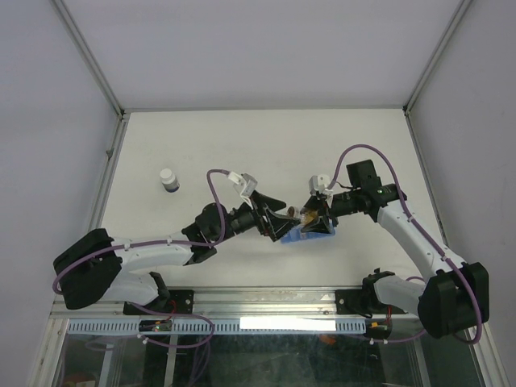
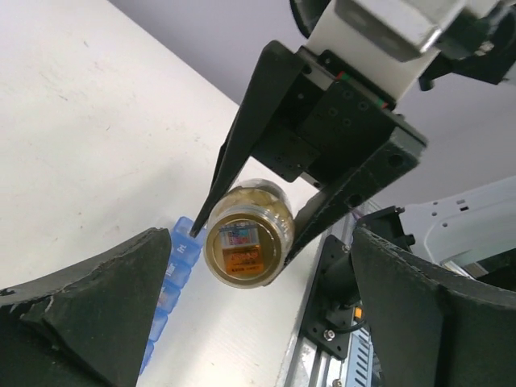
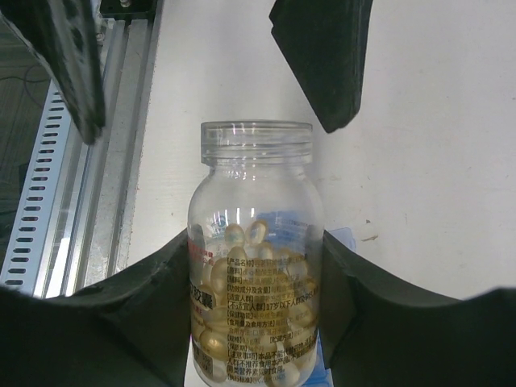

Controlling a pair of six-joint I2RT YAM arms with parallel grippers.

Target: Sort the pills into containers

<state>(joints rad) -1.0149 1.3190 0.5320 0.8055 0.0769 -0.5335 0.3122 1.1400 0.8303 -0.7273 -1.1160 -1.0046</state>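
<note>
Spanning the scene: white table (image 1: 242, 145), bearing everything listed.

Left arm (image 1: 153, 254) and right arm (image 1: 415, 234), both reaching inward to meet near the table's middle front.

Left gripper (image 1: 278, 219): jaws spread wide, nothing between them, facing the bottle's mouth.

Right gripper (image 1: 313, 216): jaws clamped on the sides of the bottle.

Pill organiser (image 1: 300, 236): blue strip of small lidded compartments, lying flat on the table beneath the right gripper.

Bottle (image 3: 255, 266): clear, capped, printed label, held off the table.

Small white-capped vial (image 1: 168, 179): upright, well apart at far left.

Pills (image 3: 242, 242): pale yellow capsules inside the bottle.
</note>
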